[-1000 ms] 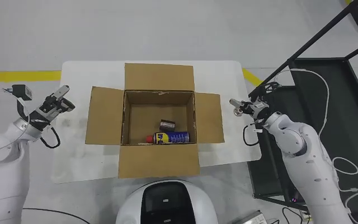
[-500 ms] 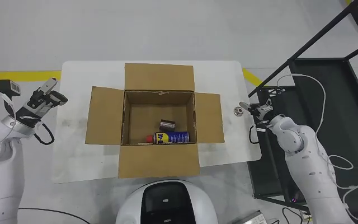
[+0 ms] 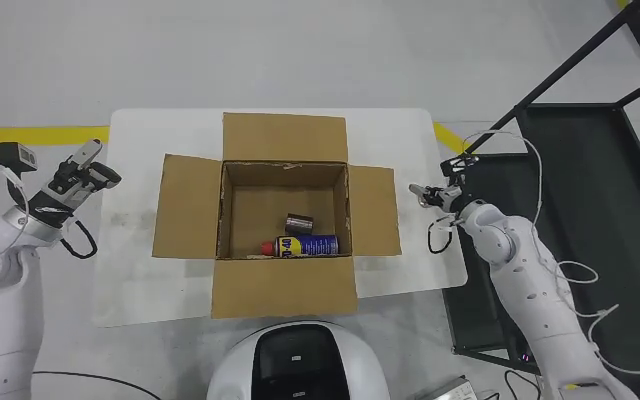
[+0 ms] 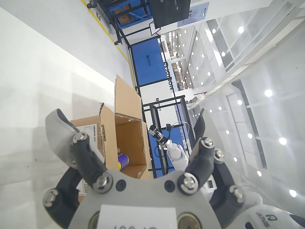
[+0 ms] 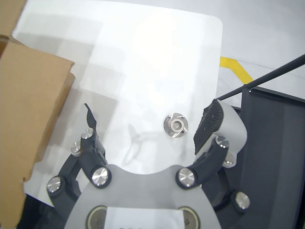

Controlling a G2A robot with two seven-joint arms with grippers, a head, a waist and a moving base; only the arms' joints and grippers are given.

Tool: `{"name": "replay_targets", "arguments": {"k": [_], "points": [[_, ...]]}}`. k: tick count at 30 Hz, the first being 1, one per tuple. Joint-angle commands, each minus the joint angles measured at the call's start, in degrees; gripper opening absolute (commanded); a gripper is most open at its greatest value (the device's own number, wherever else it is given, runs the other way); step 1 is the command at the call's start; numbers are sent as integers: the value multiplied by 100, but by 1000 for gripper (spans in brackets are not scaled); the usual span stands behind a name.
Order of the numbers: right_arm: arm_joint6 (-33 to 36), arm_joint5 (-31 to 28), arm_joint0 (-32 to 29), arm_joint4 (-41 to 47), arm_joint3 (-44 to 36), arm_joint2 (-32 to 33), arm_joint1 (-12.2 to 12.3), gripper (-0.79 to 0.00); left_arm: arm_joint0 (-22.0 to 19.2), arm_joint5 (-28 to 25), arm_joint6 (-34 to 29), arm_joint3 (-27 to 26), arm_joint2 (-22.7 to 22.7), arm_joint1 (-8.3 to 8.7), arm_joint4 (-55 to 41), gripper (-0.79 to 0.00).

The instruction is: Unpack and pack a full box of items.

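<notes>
I see cardboard box (image 3: 284, 136) open at desk (image 3: 400, 130) centre, flaps out. Blue spray can (image 3: 305, 244) lying on box floor, near side; small dark can (image 3: 299, 222) just beyond it. Right claw (image 3: 420, 192) wide, empty, over desk right edge, small metal flanged disc (image 5: 175, 125) on desk below it. Left claw (image 3: 105, 163) wide, empty, off desk left edge.

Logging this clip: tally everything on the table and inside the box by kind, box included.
cardboard box: 1, open
spray can: 1, lying in the box
small dark cylinder: 1, in the box
round metal flanged part: 1, on the table outside the box
Total: 4
</notes>
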Motion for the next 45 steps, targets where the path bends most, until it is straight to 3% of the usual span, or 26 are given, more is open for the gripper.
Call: {"name": "replay_targets", "arguments": {"k": [1,6,9,12,15,20,26,34,45], "points": [[-73,-6,120,-104,323,-136,-25,0,0,0,0,0,0,0,0,0],[-290,36,344,-219,975,-330,-82,0,0,0,0,0,0,0,0,0],[-416,56,475,-371,1333,-465,-116,-123,0,0,0,0,0,0,0,0],[-637,24,619,-428,1685,-597,-162,-139,0,0,0,0,0,0,0,0],[-801,-8,786,-449,2020,-718,-210,-203,0,0,0,0,0,0,0,0],[-1040,-48,997,-479,2427,-841,-270,-400,0,0,0,0,0,0,0,0],[-1182,-103,1163,-546,2752,-957,-324,-449,0,0,0,0,0,0,0,0],[-1337,-6,1305,-804,2932,-1074,-367,-437,0,0,0,0,0,0,0,0],[-1438,175,1478,-1134,3142,-1278,-448,-517,0,0,0,0,0,0,0,0]]}}
